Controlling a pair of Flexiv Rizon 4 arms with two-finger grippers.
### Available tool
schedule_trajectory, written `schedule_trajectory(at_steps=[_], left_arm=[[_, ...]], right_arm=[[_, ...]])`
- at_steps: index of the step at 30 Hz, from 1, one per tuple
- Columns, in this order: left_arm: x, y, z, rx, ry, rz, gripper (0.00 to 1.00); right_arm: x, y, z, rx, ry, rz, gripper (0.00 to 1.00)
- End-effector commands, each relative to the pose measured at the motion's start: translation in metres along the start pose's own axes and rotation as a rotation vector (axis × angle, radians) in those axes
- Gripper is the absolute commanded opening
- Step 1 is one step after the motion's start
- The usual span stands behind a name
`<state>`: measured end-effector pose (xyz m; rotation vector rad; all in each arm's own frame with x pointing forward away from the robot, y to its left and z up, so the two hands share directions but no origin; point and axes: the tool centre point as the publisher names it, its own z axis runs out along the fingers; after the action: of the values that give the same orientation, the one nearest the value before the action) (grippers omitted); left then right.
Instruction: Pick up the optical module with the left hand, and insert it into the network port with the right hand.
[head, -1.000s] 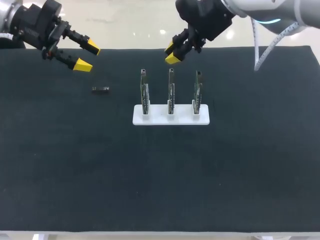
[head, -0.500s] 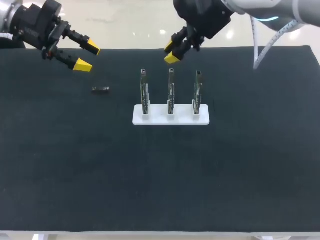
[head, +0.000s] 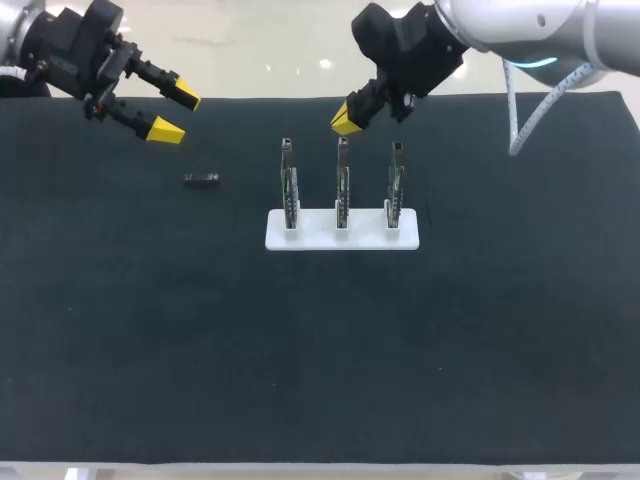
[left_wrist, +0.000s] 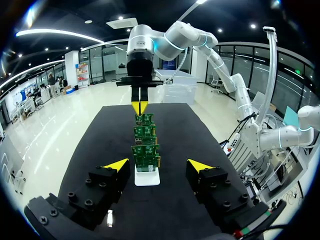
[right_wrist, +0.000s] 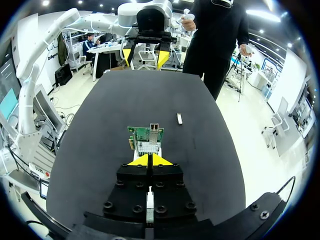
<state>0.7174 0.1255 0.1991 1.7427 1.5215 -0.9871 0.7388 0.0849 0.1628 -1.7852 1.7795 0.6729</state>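
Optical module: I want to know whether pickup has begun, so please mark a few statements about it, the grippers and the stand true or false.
1. The optical module lies on the black mat, in neither gripper. True.
2. The right gripper is shut with nothing between its fingers. True.
3. The left gripper is shut on the optical module. False: its fingers stand open, and it is clear of the module.
4. The white stand is bare. False: three circuit boards stand upright in it.
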Motion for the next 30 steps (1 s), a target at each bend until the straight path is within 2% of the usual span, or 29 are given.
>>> schedule_trajectory(at_steps=[1,21,26,30], left_arm=[[0.0,0.001,0.0,0.001,0.003,-0.001,1.0],[0.0,0.001,0.0,0.001,0.003,-0.001,1.0],[0.0,0.001,0.0,0.001,0.003,-0.001,1.0],[0.0,0.001,0.0,0.001,0.003,-0.001,1.0]], right_arm=[[0.005,0.002,0.004,0.005,-0.01,-0.003,0.0],[0.018,0.006,0.015,0.006,-0.046,-0.002,0.0],[0.018,0.006,0.015,0.008,-0.049,-0.003,0.0],[0.01,0.005,0.005,0.006,-0.034,0.0,0.0]])
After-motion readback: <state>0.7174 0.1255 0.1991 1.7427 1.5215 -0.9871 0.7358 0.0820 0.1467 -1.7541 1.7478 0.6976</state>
